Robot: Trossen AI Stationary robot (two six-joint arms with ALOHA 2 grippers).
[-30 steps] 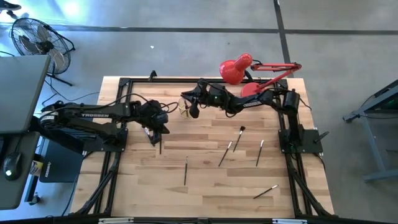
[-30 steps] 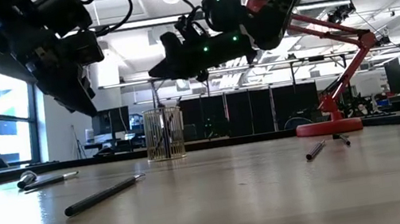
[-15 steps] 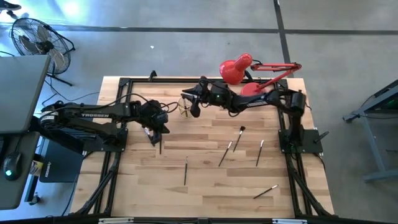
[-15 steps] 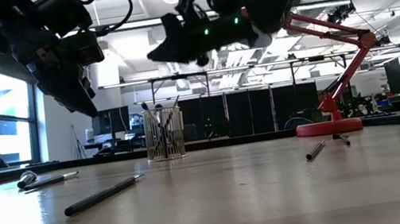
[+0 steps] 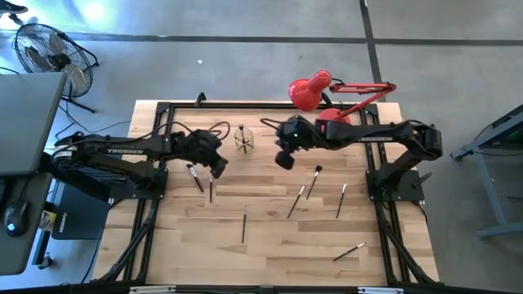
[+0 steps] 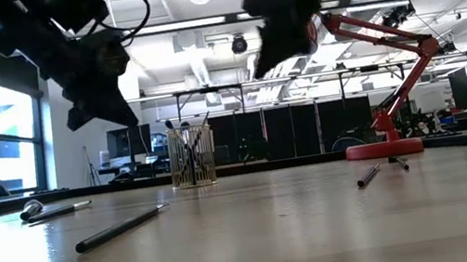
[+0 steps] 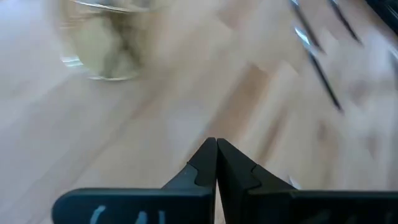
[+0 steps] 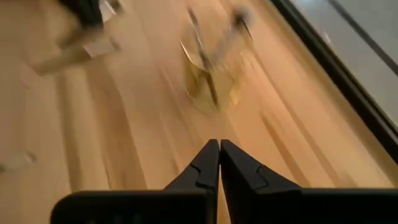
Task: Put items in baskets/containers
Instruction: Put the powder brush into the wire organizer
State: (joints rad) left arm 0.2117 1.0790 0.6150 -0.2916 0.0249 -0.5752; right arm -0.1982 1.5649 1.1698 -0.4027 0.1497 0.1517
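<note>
Wooden tabletop [image 5: 270,237] strewn with brushes [image 5: 243,224]; both claws clamped shut, empty: left gripper [image 5: 219,169], right gripper [image 5: 283,160], flanking glass cup [image 5: 243,140] for drops.

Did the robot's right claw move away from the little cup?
Yes. The right gripper was right beside the cup a second ago; now it sits farther toward the red lamp's side, shut and empty.

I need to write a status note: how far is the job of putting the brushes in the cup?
Done: a few brushes stand in the cup. In hand: nothing; the left hand and right hand are shut and empty. Left: at least six loose brushes lie on the table.
</note>
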